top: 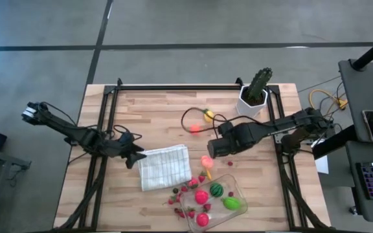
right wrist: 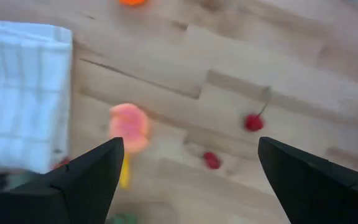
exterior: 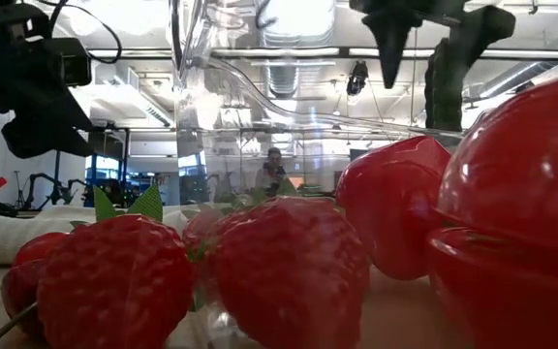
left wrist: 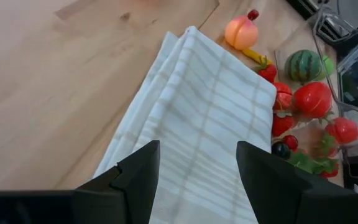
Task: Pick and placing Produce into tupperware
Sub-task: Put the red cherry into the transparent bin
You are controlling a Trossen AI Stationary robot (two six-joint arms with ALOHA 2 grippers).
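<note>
Right gripper (right wrist: 188, 180), jaws wide and empty, hangs to one side of the peach (right wrist: 129, 127), not yet lined up to grab it for the tupperware (top: 237, 191).

From overhead you look straight down on the whole table (top: 109, 116). Your low camera sits at tabletop level, so near the strawberries (exterior: 289, 271) that they fill the view, facing the room behind. Your left wrist camera looks down close over the cloth (left wrist: 197, 124); the right wrist one faces wood with the cloth's edge and a few berries. Both share the peach (right wrist: 129, 127), at 5 o'clock of centre overhead.
</note>
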